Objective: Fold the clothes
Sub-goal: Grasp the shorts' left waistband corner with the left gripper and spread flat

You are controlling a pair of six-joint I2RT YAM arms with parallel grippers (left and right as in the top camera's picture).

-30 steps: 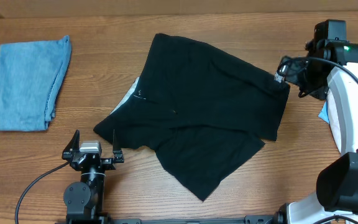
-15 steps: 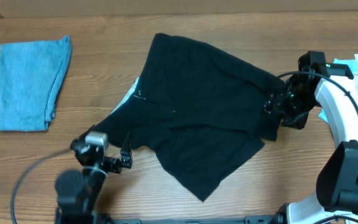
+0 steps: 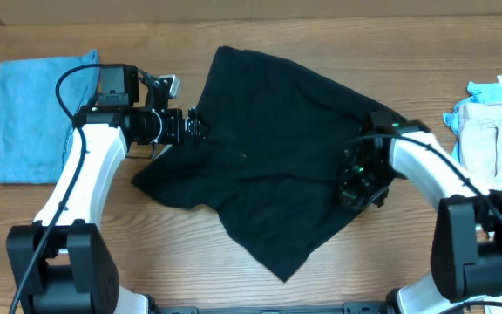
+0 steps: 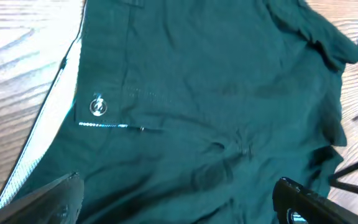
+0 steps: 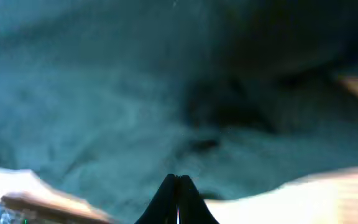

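Black shorts [image 3: 277,157] lie spread and rumpled across the middle of the table, with the waistband at the left and a silver button [image 4: 97,107] showing. My left gripper [image 3: 197,127] hovers at the waistband's left edge. Its jaws stand wide open over the cloth [image 4: 216,93] in the left wrist view [image 4: 178,180]. At the shorts' right leg edge my right gripper [image 3: 354,187] rests low on the fabric. In the right wrist view its fingertips [image 5: 178,178] are pressed together on the edge of the dark cloth [image 5: 104,93], beside bare table.
A folded blue cloth [image 3: 42,118] lies at the far left of the table. A pile of pale clothes [image 3: 495,122] sits at the right edge. Wooden tabletop [image 3: 190,270] shows along the front.
My left arm moved from the front edge to the shorts' waistband, still open. My right arm swung in from the far right to the shorts' right edge and shut.
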